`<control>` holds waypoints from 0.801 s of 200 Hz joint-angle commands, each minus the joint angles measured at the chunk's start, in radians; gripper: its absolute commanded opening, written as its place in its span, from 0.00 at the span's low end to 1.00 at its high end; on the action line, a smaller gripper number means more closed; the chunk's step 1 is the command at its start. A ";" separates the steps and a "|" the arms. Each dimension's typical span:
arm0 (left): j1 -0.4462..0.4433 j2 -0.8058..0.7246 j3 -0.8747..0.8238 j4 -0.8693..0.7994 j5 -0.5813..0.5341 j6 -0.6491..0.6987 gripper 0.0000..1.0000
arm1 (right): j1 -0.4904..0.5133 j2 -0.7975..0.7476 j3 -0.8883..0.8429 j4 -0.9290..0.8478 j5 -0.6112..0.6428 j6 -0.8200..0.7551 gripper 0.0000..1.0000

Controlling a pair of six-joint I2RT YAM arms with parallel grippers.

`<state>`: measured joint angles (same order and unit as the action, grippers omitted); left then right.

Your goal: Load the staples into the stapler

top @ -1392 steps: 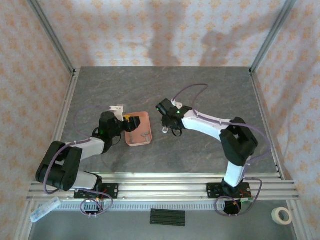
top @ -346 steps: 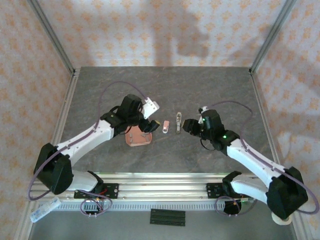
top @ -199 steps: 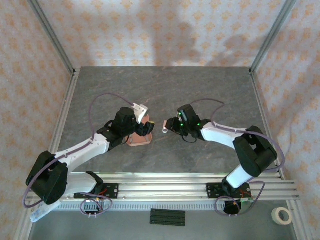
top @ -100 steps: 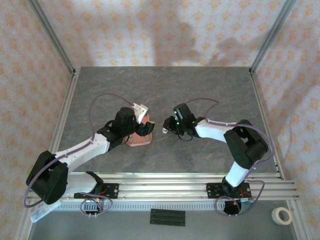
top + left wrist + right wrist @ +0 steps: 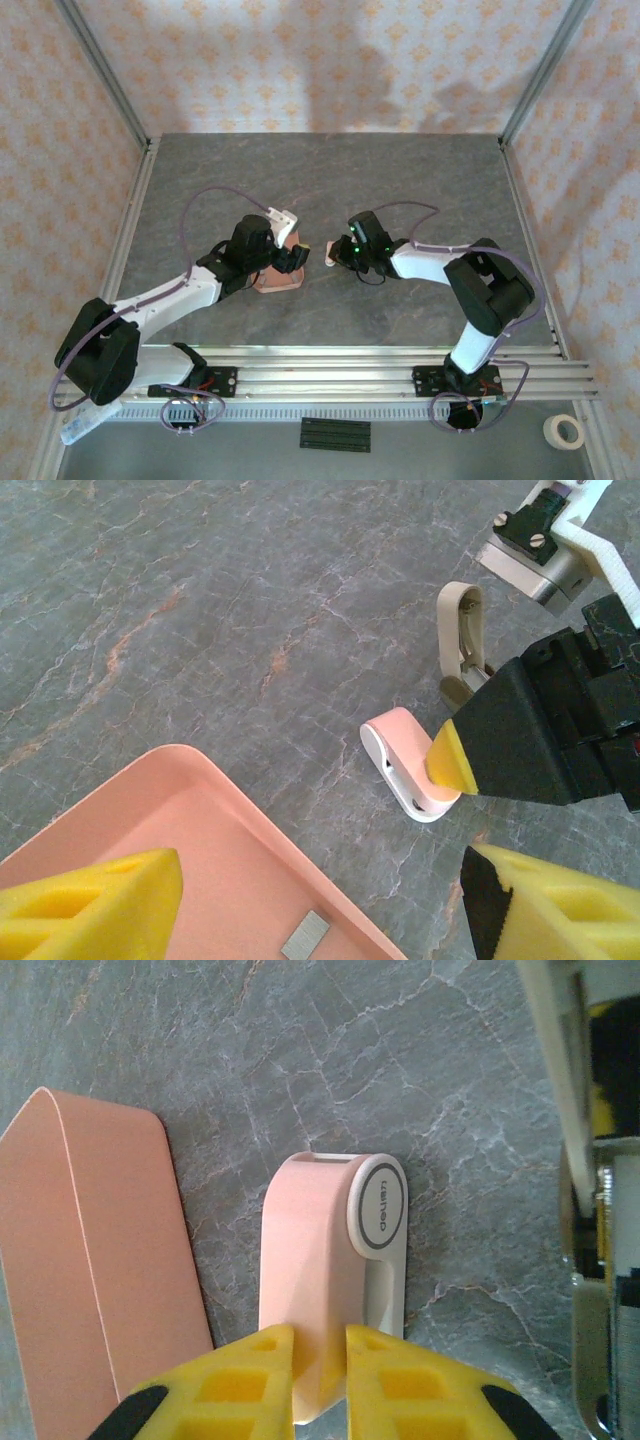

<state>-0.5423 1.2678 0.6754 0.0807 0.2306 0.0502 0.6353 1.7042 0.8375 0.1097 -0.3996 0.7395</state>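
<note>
My right jaws were pinching the near end of the pale pink and white mini stapler (image 5: 330, 1260), with a yellow fingertip (image 5: 235, 1375) pressed against each side of its pink body. The stapler stood upright on the grey marbled bench (image 5: 400, 180), its pink top turned up. Its long axis ran straight out along the line of my right fingers, and the rounded badge end pointed away from them. In my left wrist view it lay slantwise, rounded end to the upper left and the other end under my right fingertip (image 5: 448, 765). From above, the stapler (image 5: 331, 255) sat between my two wrists, just beside the salmon-pink square tray (image 5: 272, 282), too small there to read its direction.

My left jaws were spread wide and held nothing, their yellow tips (image 5: 90, 900) over the tray's right edge, toward the back. A small grey metal staple strip (image 5: 305, 935) lay flat on the tray floor. A tan oblong loop-shaped piece (image 5: 460, 640) rested on the bench beyond the stapler, apart from it.

The bench was grey stone-look with rusty veins. Cream wallpaper with orange motifs (image 5: 300, 60) closed the space, and it was framed by aluminium posts (image 5: 100, 70).
</note>
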 commanded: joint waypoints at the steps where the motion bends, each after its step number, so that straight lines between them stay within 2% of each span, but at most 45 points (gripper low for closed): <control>1: 0.008 -0.001 0.029 0.019 0.011 0.012 0.75 | 0.007 0.014 -0.037 -0.143 0.075 -0.025 0.18; 41: 0.007 0.005 0.057 0.011 0.028 -0.009 0.76 | 0.007 -0.053 0.008 -0.141 0.058 -0.068 0.31; 65: 0.007 0.015 0.073 0.010 0.046 -0.026 0.76 | 0.007 -0.094 0.045 -0.159 0.063 -0.096 0.35; 114: 0.007 0.049 0.140 -0.039 0.070 -0.050 0.78 | 0.007 -0.152 0.075 -0.191 0.085 -0.139 0.37; 160: 0.007 0.118 0.238 -0.096 0.111 -0.039 0.79 | -0.004 -0.231 0.021 -0.178 0.093 -0.149 0.38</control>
<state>-0.5423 1.3483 0.8452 0.0307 0.3004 0.0151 0.6388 1.5436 0.8852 -0.0559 -0.3435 0.6151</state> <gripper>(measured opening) 0.788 0.378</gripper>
